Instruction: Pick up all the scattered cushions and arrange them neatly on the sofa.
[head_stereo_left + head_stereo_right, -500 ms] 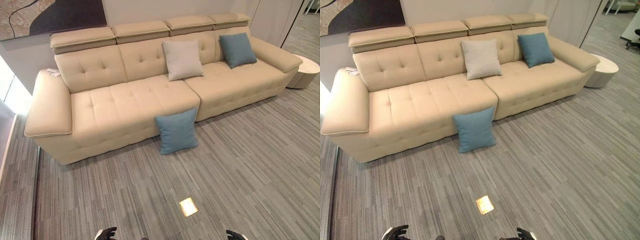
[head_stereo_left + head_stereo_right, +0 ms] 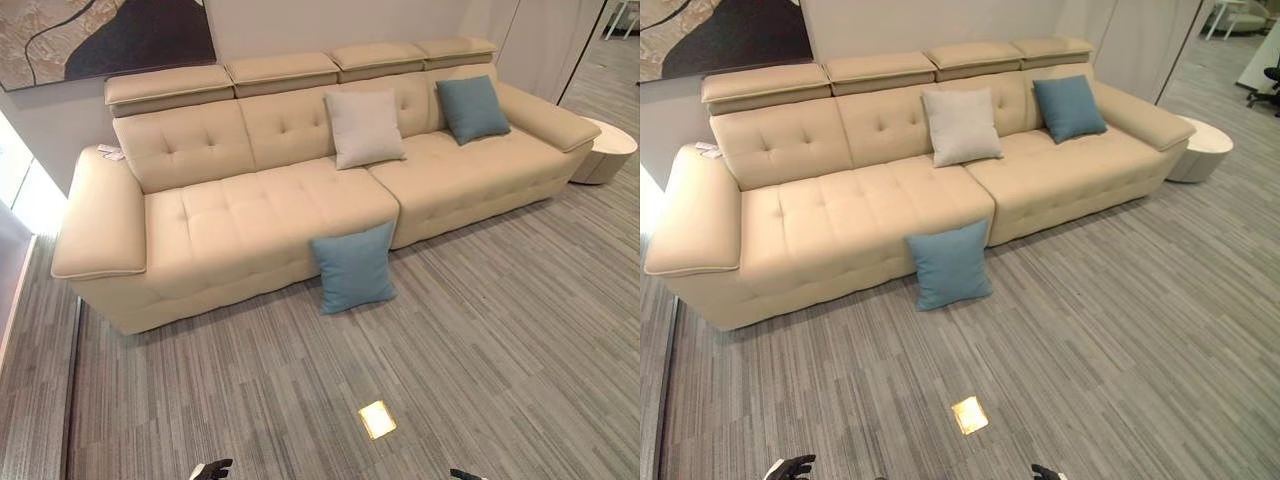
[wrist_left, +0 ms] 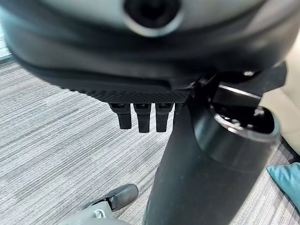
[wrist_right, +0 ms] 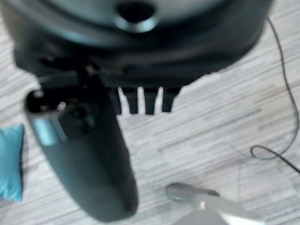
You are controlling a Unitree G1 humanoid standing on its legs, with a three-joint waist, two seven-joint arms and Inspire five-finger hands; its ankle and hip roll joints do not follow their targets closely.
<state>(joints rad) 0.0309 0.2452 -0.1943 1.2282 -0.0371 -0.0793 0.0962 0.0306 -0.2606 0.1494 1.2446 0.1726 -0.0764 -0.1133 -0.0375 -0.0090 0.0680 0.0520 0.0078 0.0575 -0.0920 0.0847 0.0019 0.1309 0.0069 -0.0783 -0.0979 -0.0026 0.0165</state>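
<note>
Dark fingers (image 3: 140,121) of the left hand (image 3: 140,70) are seen in its wrist view hanging straight and relaxed in a row, nothing held between them and the thumb. The same is seen of the right hand (image 4: 140,56): fingers (image 4: 150,101) straight, loose, gripping nothing. Both hands are glimpsed low in the head views, well short of the sofa (image 2: 250,210), over bare grey striped floor (image 2: 480,340).

Outward from the hands, one teal floor cushion (image 2: 353,267) is found standing on the floor, leaned upright against the front of the sofa, just below the seam between the two seat sections. On the sofa itself, a beige cushion (image 2: 365,128) is propped against the backrest near the middle, and a second teal cushion (image 2: 473,109) is propped toward the sofa's right arm end. A round side table (image 2: 608,150) is seen just beyond that same end of the sofa, and a small bright floor panel (image 2: 377,419) is set in the floor between the hands and the sofa.

By the look of it only the floor cushion is left to be lifted, and the approach has yet to be made. Risks can be judged from here: the cushion is only leaning, so a nudge at its top edge is likely to tip it flat. Soft stuffing may also be pinched too shallowly and slip out. And if it is dropped carelessly onto the seat, the beige cushion could be knocked askew, spoiling the row.
</note>
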